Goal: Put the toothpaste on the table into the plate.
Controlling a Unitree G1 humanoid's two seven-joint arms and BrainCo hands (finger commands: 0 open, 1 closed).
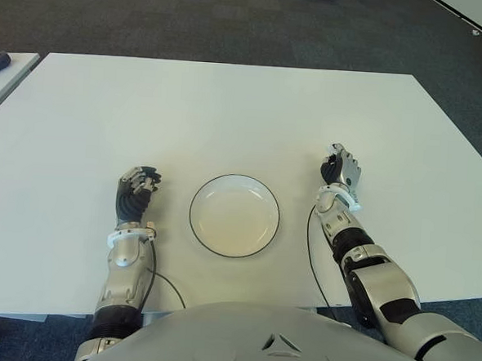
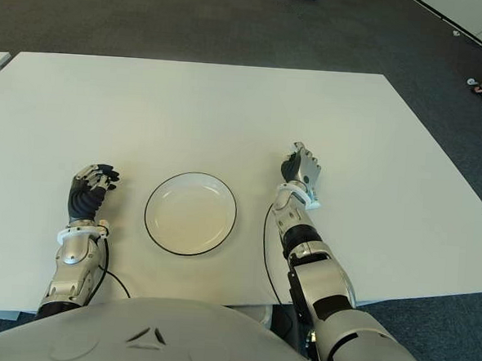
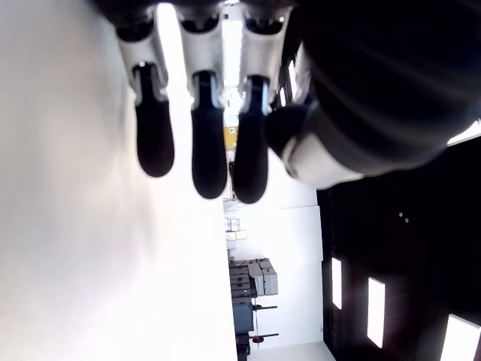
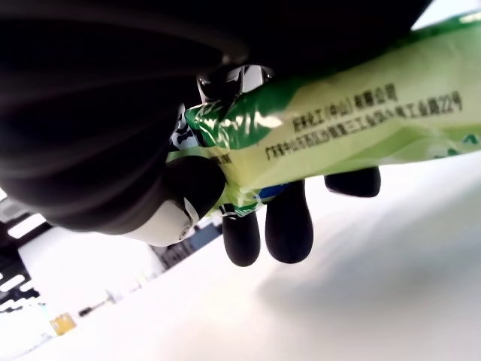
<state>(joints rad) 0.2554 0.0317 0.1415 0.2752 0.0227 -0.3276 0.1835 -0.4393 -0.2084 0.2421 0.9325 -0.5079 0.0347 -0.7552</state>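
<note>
Right hand [image 1: 340,168] over white table [image 1: 229,114], right of plate [image 1: 234,215], fingers curled tight round green toothpaste [image 4: 338,120] tube; tube visible only in right wrist view, clear of plate. Left hand [image 1: 135,192] left of plate, fingers loosely bent, holding nothing.
</note>
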